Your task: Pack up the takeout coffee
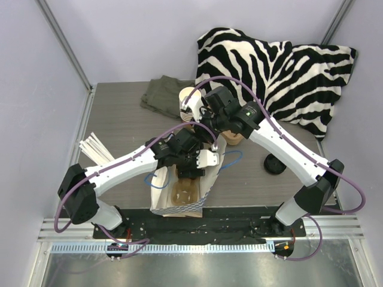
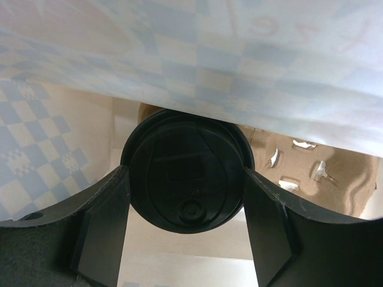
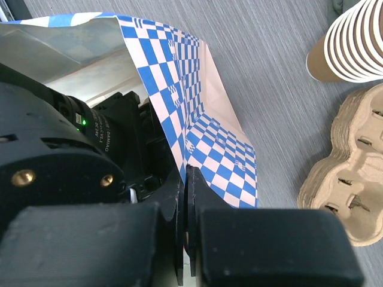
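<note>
While pinching the takeout coffee (image 2: 187,173) with left hand (image 2: 185,206) and the bag edge (image 3: 197,137) with right hand (image 3: 187,230), risks tipping it if released beside the tray (image 2: 335,173).

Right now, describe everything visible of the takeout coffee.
The takeout coffee shows mainly its round black plastic lid, glossy, with a raised rim and a small round sip feature near one edge. Only a sliver of brown cup body peeks out behind the lid. It appears upright, clamped on both sides by the left gripper, inside the blue-checked paper bag, with a brown pulp carrier showing beyond it.
</note>
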